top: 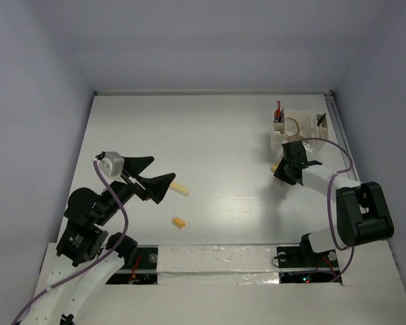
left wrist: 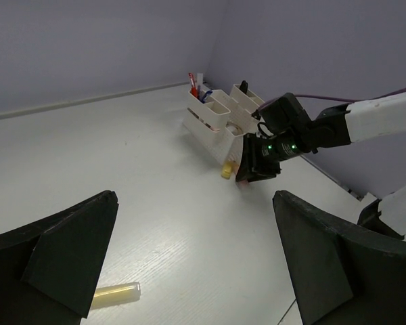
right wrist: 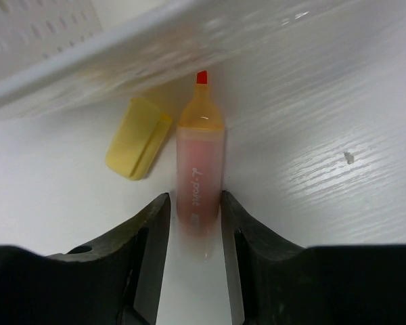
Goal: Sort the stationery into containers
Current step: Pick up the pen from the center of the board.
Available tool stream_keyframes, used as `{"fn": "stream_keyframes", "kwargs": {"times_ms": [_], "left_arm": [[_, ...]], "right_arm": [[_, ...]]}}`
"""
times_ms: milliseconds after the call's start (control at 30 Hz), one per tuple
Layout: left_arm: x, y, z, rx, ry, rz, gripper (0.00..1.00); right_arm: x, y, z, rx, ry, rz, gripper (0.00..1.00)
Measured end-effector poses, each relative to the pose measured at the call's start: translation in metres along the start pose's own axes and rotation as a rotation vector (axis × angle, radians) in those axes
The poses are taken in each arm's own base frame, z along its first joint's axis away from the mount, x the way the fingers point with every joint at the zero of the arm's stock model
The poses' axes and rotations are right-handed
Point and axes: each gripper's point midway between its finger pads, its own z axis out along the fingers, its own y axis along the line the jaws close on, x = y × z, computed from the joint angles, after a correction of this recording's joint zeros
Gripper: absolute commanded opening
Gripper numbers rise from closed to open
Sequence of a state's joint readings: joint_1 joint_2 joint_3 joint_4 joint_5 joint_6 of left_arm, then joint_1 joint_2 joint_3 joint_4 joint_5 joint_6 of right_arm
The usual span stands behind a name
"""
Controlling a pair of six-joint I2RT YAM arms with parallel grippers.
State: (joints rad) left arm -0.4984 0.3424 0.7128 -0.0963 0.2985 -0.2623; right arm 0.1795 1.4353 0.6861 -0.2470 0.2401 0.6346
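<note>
Right gripper (right wrist: pixel 195 215) is closing on a pink highlighter (right wrist: pixel 199 156) lying flat just beside the white organiser (right wrist: pixel 88 68). Left gripper (left wrist: pixel 195 203) wide open, holding nothing.

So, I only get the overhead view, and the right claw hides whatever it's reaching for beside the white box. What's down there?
Observer: A pink highlighter lying flat on the table. The fingers of the right gripper stand either side of its barrel.
Visitor: Is its cap on?
Observer: No. Its red tip is bare and points at the wall of the white organiser.
Visitor: And the yellow speck next to it?
Observer: A short yellow piece, perhaps a loose cap. It lies just outside the fingers, to the highlighter's left in the wrist view.
</note>
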Motion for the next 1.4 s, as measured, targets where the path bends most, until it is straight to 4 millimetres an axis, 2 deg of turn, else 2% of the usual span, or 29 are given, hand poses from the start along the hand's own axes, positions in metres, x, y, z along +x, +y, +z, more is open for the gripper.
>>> {"fn": "stream_keyframes", "kwargs": {"times_ms": [267,533,600,767,867,967,1000,1100,1267,1400], "left_arm": [[0.000,0.001,0.000,-0.006,-0.002,-0.001,0.99],[0.000,0.002,0.001,-0.014,-0.002,-0.002,0.99],[0.001,0.003,0.002,-0.016,0.002,-0.003,0.99],[0.006,0.006,0.006,-0.024,0.025,-0.014,0.99],[0.010,0.007,0.010,-0.029,0.040,-0.028,0.99],[0.015,0.009,0.012,-0.035,0.057,-0.051,0.99],[0.018,0.010,0.013,-0.036,0.064,-0.061,0.99],[0.026,0.012,0.018,-0.041,0.088,-0.091,0.99],[0.040,0.017,0.024,-0.056,0.122,-0.145,0.99],[0.049,0.019,0.027,-0.061,0.129,-0.184,0.99]], "right_arm": [[0.020,0.015,-0.010,-0.026,0.031,-0.061,0.34],[0.048,0.020,-0.040,-0.113,0.074,-0.098,0.32],[0.060,0.027,-0.046,-0.142,0.094,-0.125,0.32],[0.103,0.050,-0.055,-0.219,0.192,-0.229,0.33],[0.113,0.067,-0.059,-0.260,0.198,-0.270,0.33],[0.119,0.077,-0.061,-0.276,0.202,-0.305,0.41],[0.120,0.081,-0.062,-0.280,0.201,-0.316,0.48],[0.120,0.090,-0.062,-0.291,0.191,-0.350,0.55],[0.114,0.096,-0.056,-0.280,0.161,-0.397,0.56],[0.106,0.101,-0.049,-0.256,0.133,-0.434,0.48]]}}
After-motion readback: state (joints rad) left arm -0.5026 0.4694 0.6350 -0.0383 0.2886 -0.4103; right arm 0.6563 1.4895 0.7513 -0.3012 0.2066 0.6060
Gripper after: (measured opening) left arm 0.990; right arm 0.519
